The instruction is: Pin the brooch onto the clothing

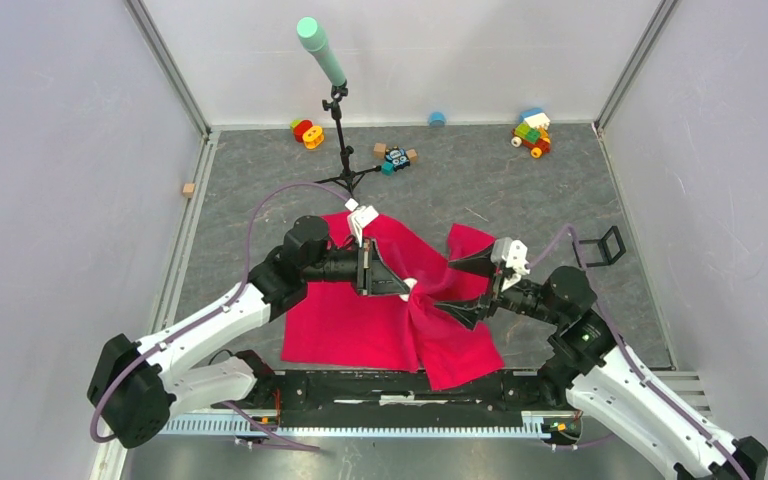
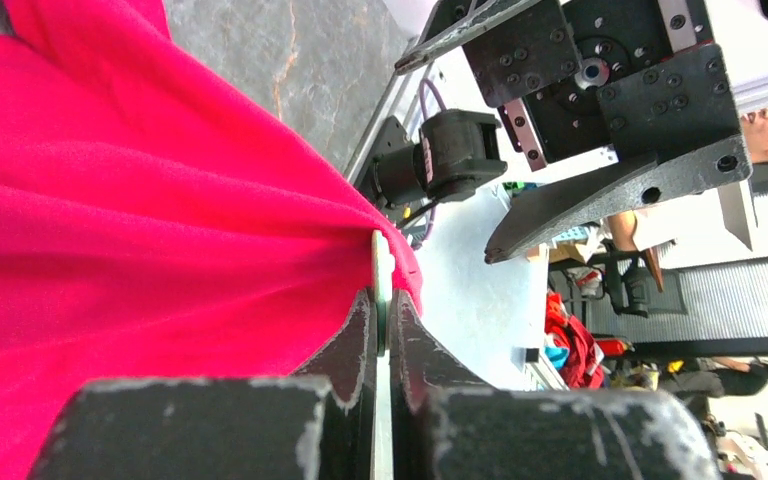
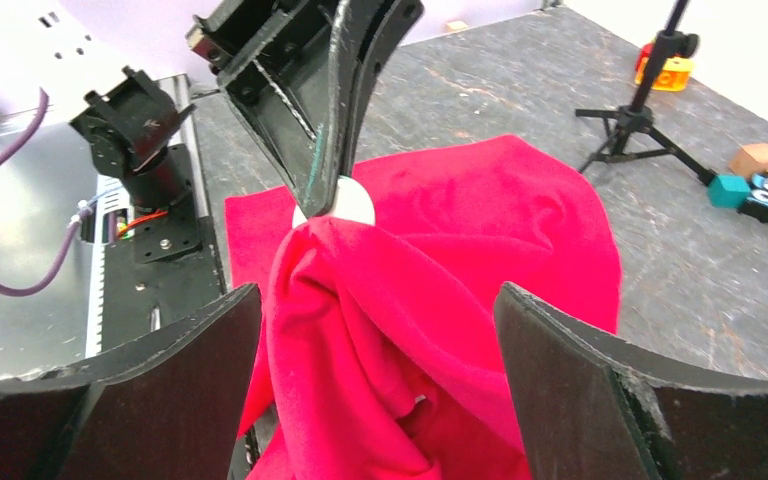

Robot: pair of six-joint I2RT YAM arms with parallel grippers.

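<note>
Grey, stone-patterned table [image 1: 260, 170] inside pale walls; toy blocks [image 1: 532, 132] lie scattered along the far edge and a tripod stand [image 1: 340, 150] sits behind the work area. The clothing [image 1: 360, 330] lies in the middle, well apart from the toys, partly flat and partly drawn up into a ridge between my two arms.

My left gripper [image 1: 405, 287] is clenched on the brooch [image 2: 381, 290]. In its wrist view the disc stands edge-on between the two fingers, which press on its faces. Red fabric is gathered tight against one side of it. From the right wrist view the pale round face shows just past the fingertip, touching the peak of the bunched cloth.

My right gripper [image 3: 378, 300] is released, its jaws spread wide on either side of that raised fold and holding nothing.

I judge the brooch to be light, thin and rigid, with smooth faces, so it could twist or slip out if the cloth tugs sideways. Only its lower part is pinched, which leaves little margin.

The shirt is limp and will fold, drag and slide on the table rather than resist. The place to take it is the ridge just beside the disc, where the layers are already gathered, not the flat hem. I cannot tell whether any pin has gone through the cloth.
</note>
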